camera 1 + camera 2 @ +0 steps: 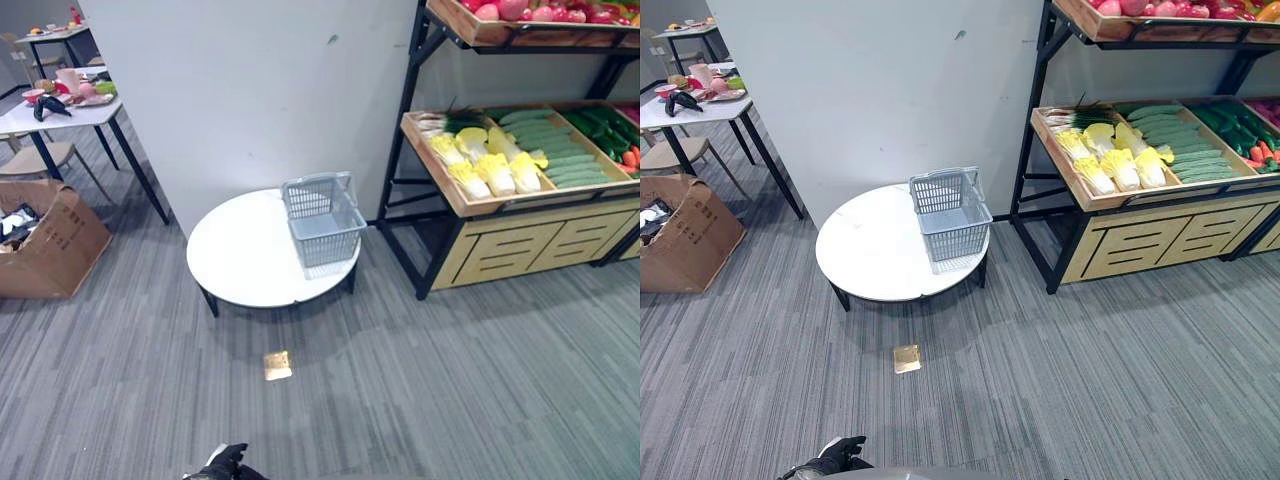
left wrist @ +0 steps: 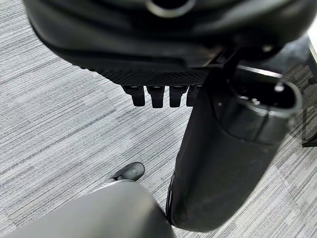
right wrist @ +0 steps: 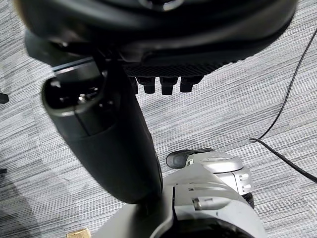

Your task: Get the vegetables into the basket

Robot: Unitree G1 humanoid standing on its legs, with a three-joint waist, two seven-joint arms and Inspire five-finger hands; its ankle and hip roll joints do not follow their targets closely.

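We see a grey plastic basket (image 1: 323,220) standing upright on the right part of a round white surface (image 1: 240,255), in the middle of the frame, with its handle folded back toward the wall. The basket holds nothing that we can make out.

The vegetables (image 1: 530,150) lie in a slanted wooden crate (image 1: 455,195) on a black-framed shelf (image 1: 400,180) at the upper right, well apart from the basket: pale yellow cabbages (image 1: 485,160) on the crate's left side, long green cucumbers (image 1: 560,155) just beside them to the right, and green onions (image 1: 450,122) along the back edge. A higher crate (image 1: 530,25) at the top right carries red and pink produce.

Our left hand (image 2: 163,94) shows in the left wrist view above the grey carpet (image 1: 450,380), its fingers (image 2: 157,96) straight and relaxed, holding nothing. Our right hand (image 3: 161,84) shows in the right wrist view in the same way, fingers loose and apart from any object.

At the left of the frame we see a cardboard box (image 1: 50,240) on the carpet. A small brass floor plate (image 1: 277,365) sits in the carpet below the round surface.
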